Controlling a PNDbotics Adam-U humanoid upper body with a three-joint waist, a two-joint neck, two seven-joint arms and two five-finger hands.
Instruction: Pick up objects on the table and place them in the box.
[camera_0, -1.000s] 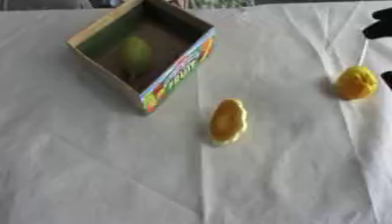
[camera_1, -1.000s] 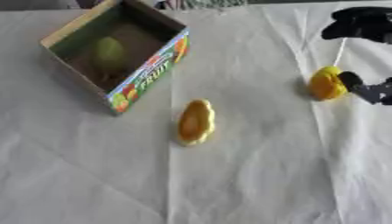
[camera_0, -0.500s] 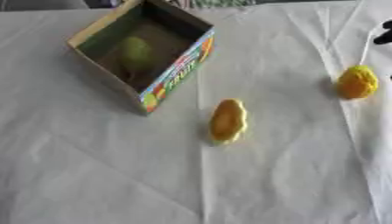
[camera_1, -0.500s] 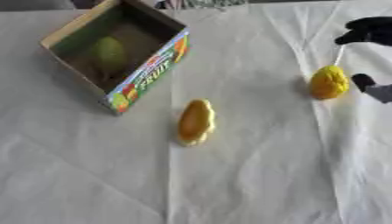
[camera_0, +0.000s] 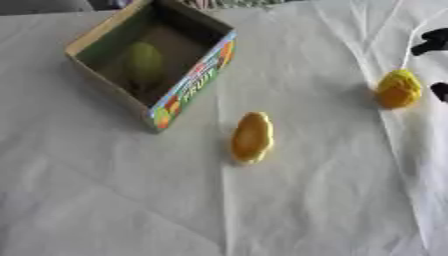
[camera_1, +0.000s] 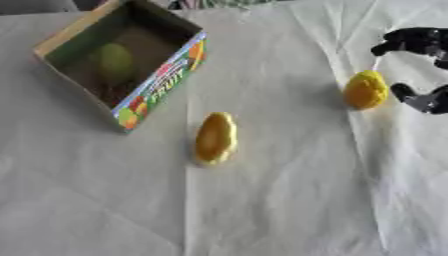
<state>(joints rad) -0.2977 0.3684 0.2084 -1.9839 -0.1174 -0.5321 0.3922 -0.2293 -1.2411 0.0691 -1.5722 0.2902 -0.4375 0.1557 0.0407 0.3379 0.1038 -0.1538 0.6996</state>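
Hand (camera_1: 418, 70) open beside round yellow fruit (camera_1: 365, 90); box (camera_1: 166, 75) far-left — apart.

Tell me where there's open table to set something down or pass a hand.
The whole near half of the white cloth, below the long yellow piece, is bare. So is the strip between that piece and the round yellow one. It is crowded at the right edge, where the right robot hand brackets the round piece, and by the box.

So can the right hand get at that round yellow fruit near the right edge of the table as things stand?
Probably yes. The right hand is open right beside the yellow fruit, with one finger above it and another to its right. Nothing lies between them on the white cloth.
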